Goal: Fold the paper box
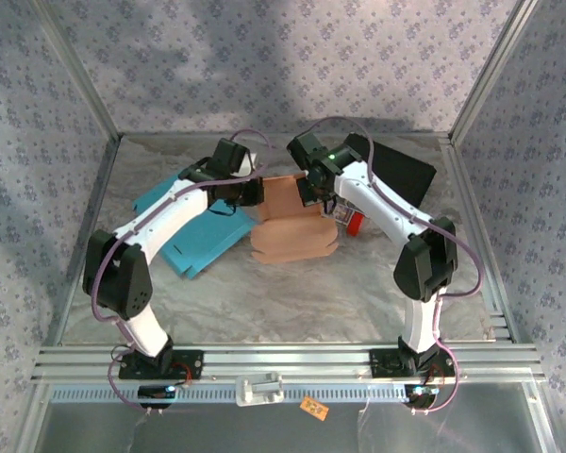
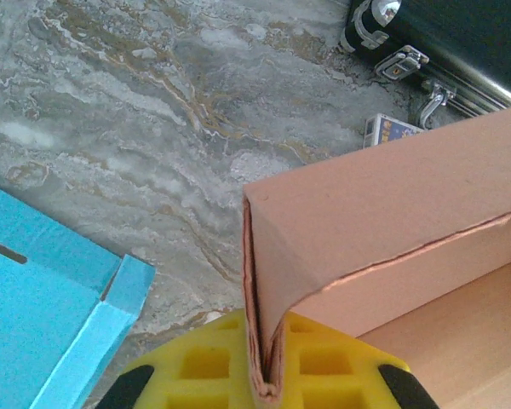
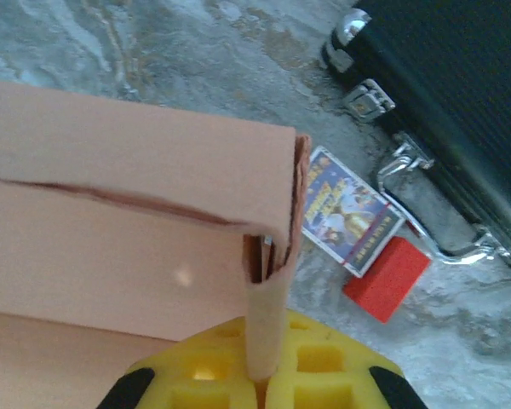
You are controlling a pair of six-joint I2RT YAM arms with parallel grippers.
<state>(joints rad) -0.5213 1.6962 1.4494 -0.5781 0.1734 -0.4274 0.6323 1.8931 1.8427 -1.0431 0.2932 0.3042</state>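
Left wrist view: the left gripper (image 2: 264, 379) is clamped shut on the paper box (image 2: 392, 204). Its yellow fingers (image 2: 200, 366) press from both sides on a doubled edge of cardboard at the corner, where a side wall folds over on itself. In the right wrist view the right gripper (image 3: 262, 379) is likewise closed, pinching a narrow cardboard tab that hangs down from the box's other corner.

From above, the salmon-coloured box sits mid-table between the two arms. Each gripper holds one end of its far, raised wall, and the near part lies flatter with a wavy front edge.

A blue carton (image 2: 43, 324) lies flat just beside the box on the left, partly under the left arm. The left wrist view shows a strip of marbled table (image 2: 153, 128) between them.

On the right, a printed card pack (image 3: 349, 209) lies flat close to the box's corner, and a red block (image 3: 387, 277) sits right against the pack's near edge. Beyond them is a black case (image 3: 460, 94) with chrome latches, its metal handle reaching towards the pack. In the top view the right arm crosses over the case and hides part of the pack.
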